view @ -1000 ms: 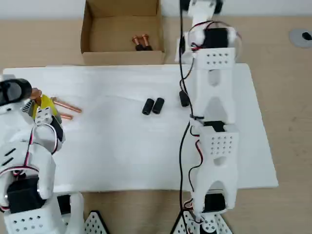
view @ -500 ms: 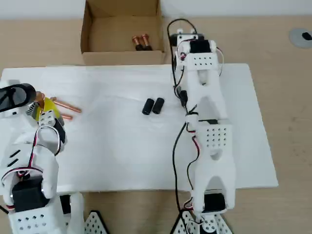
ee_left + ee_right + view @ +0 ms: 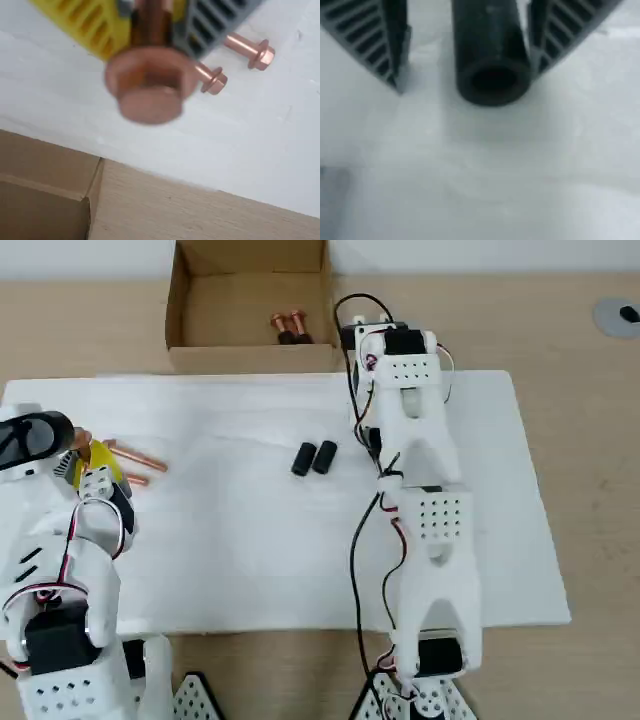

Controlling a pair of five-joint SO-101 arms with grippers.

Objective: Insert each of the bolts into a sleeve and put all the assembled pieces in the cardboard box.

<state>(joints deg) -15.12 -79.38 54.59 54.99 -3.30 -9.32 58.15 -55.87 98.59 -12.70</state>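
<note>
Bolt (image 3: 150, 92), copper-coloured, flanged head perhaps hexagonal, in left jaws

I get the held bolt (image 3: 150, 92) blurred, shank cut off; my right arm (image 3: 415, 410) half-hides a sleeve (image 3: 373, 443) near the cardboard box (image 3: 178, 310)

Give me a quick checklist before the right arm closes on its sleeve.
1. Left gripper shut on the held bolt: ok.
2. Sleeve lies between the right gripper fingers: ok.
3. Right gripper shut on that sleeve: not ok, jaws open.
4. Spare bolts on the white mat, beside the left gripper: ok, two.
5. Loose sleeves within view on the mat: ok, two.
6. Cardboard box has room beside the assembled pieces: ok.
</note>
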